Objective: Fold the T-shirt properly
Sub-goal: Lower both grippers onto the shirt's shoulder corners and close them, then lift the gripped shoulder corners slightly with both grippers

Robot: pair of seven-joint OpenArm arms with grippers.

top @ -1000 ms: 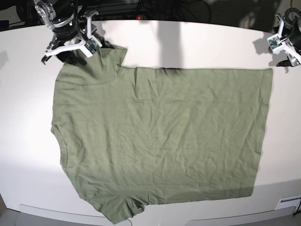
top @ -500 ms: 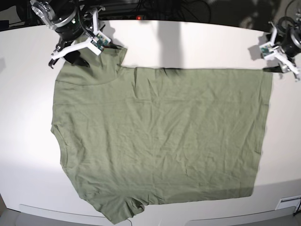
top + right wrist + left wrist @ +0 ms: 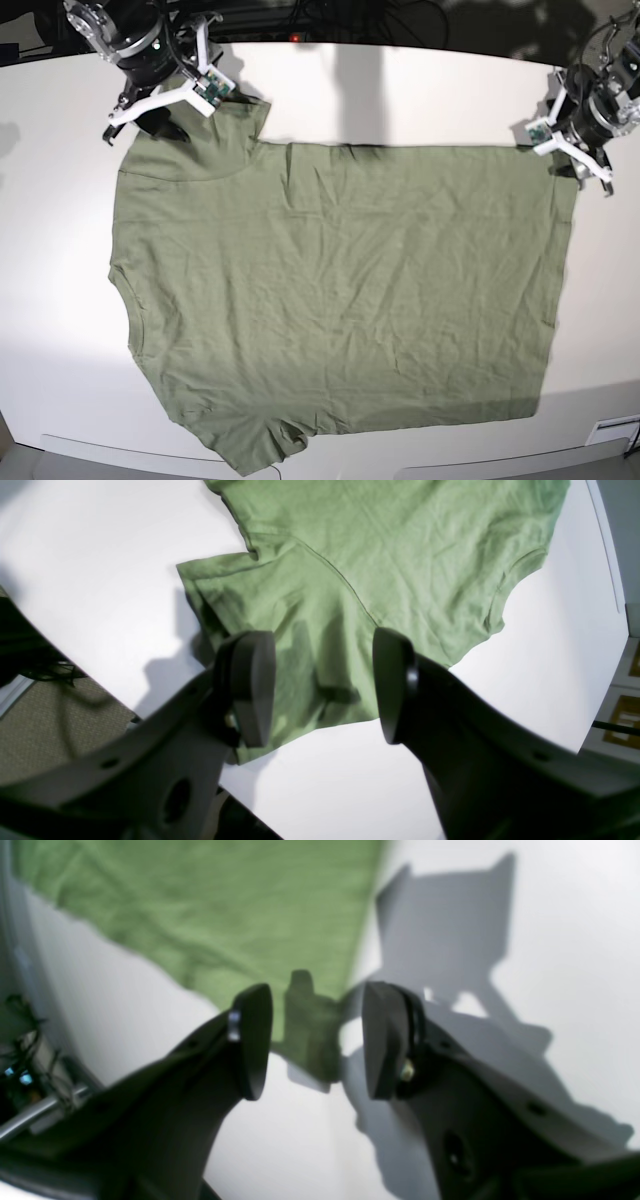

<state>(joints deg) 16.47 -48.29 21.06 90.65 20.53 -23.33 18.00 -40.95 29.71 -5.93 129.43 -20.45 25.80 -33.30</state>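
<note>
T-shirt (image 3: 340, 290) lies flat, unfolded; left gripper (image 3: 312, 1040) is down at far corner, open and empty, next requiring closure; right gripper (image 3: 322, 685) hovers open and empty over far shoulder, next requiring descent and closure

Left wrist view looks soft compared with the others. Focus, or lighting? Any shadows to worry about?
Left wrist view: blurred throughout, the sage-green wrinkled T-shirt and the open left gripper both soft; hard gripper shadow on the white table. Right wrist view: sharp cloth, shadow under the open right gripper. Base view: unevenly lit, bent at the edges.
</note>
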